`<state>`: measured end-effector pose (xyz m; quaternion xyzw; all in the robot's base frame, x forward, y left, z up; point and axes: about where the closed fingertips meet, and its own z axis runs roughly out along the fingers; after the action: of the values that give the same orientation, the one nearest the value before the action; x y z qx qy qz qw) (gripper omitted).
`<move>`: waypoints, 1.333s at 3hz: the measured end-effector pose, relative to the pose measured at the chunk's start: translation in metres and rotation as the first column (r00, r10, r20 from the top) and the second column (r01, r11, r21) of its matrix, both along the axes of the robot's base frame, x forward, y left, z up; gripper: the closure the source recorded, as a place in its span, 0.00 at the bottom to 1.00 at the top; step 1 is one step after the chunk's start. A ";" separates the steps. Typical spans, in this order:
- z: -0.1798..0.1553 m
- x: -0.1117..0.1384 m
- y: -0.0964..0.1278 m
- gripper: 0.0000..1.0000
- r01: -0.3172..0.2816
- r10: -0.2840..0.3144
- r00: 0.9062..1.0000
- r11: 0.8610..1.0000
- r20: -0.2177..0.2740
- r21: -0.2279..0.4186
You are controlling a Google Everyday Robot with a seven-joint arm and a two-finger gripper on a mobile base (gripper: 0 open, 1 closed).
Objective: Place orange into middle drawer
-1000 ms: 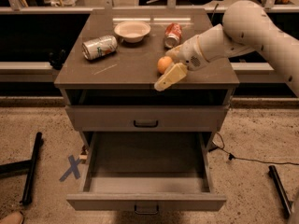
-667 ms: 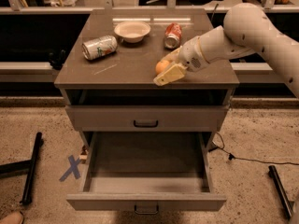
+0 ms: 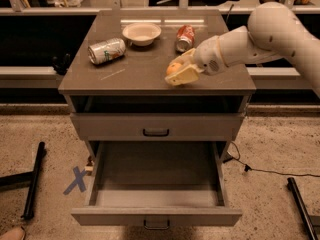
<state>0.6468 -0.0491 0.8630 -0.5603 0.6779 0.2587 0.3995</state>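
Gripper (image 3: 175,74) near desk (image 3: 135,71) front edge, jaws clenched on orange (image 3: 173,67). Middle drawer (image 3: 155,216) left pulled open below, so straight lowering is allowed.

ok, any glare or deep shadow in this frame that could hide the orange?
Camera view: glare stripes along the far edge of the cabinet top, behind the bowl. Camera view: the orange is well lit, against the gripper at the top's right front. Camera view: deep shadow under the top; middle drawer dim but readable.
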 end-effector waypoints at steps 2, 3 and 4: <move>0.025 -0.068 -0.034 1.00 0.082 -0.082 0.996 0.997 0.043 0.004; 0.025 -0.068 -0.034 1.00 0.081 -0.081 0.996 0.997 0.042 0.004; -0.008 -0.074 -0.033 1.00 0.092 -0.093 0.995 0.994 0.022 0.055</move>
<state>0.5726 -0.0818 0.8549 -0.5204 0.6910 0.2511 0.4343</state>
